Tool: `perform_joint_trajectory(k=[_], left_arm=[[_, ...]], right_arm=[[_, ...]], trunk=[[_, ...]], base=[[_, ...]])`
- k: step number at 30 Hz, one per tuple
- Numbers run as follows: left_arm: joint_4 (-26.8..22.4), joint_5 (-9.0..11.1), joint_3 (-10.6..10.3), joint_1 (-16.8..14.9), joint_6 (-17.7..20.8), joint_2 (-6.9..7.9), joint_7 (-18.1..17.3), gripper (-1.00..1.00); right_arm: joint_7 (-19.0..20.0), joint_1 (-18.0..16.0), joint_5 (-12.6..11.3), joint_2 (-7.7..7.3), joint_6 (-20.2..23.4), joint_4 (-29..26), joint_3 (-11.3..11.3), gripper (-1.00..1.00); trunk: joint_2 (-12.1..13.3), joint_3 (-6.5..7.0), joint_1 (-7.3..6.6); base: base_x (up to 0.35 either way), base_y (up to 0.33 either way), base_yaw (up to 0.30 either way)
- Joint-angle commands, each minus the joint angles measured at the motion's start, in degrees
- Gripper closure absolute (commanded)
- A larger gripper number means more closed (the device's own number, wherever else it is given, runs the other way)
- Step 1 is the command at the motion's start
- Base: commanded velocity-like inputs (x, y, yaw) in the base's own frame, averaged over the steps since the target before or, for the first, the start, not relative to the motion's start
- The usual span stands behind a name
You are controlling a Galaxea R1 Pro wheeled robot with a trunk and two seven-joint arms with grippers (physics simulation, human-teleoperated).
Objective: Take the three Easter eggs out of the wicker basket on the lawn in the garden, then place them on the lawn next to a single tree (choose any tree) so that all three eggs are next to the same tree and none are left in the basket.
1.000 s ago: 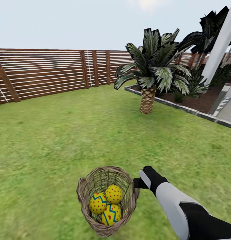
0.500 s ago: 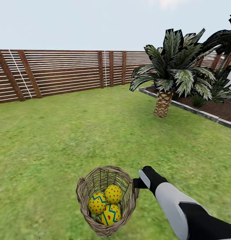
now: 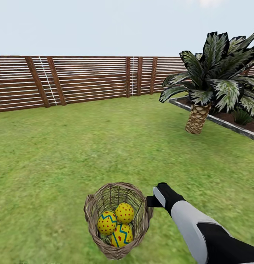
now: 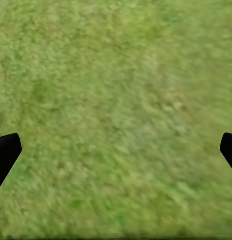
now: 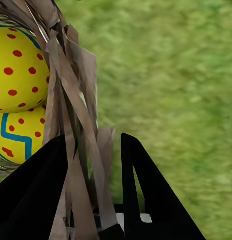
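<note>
Wicker strands of the basket (image 3: pixel 118 220) sit pinched between the two black fingers of my right gripper (image 5: pixel 93 172), which is closed on the rim at the basket's 3 o'clock side. My right arm (image 3: pixel 200 231) reaches in from 5 o'clock of the head view, forearm angled up and inward, wrist level with the rim. All three Easter eggs (image 3: pixel 118 223) lie inside the basket, touching one another. The lawn (image 3: pixel 105 146) stretches to the slatted fence (image 3: pixel 68 80) at 12 o'clock; a short palm (image 3: pixel 198 117) stands at 2 o'clock. My left gripper (image 4: pixel 116 150) points at bare grass, fingertips (image 4: pixel 5 152) spread wide, holding nothing.
</note>
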Motion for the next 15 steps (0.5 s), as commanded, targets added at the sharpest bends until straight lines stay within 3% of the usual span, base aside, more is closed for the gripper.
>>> perform_joint_trajectory(k=[1, 15], left_arm=[[-0.04, 0.39, 0.05, -0.03, 0.29, 0.01, 0.15, -1.0], [0.23, 0.4, 0.05, 0.08, 0.28, -0.25, -0.39, -1.0]], right_arm=[[-0.36, 0.03, -0.52, -0.08, 0.18, -0.32, -0.59, 1.0], [-0.31, 0.16, -0.5, -0.38, -1.93, -0.47, -0.69, 1.0]], trunk=[[0.38, 0.13, -0.23], [5.99, 2.64, -3.3]], base=[[0.0, 0.0, 0.099], [0.0, 0.0, 0.014]])
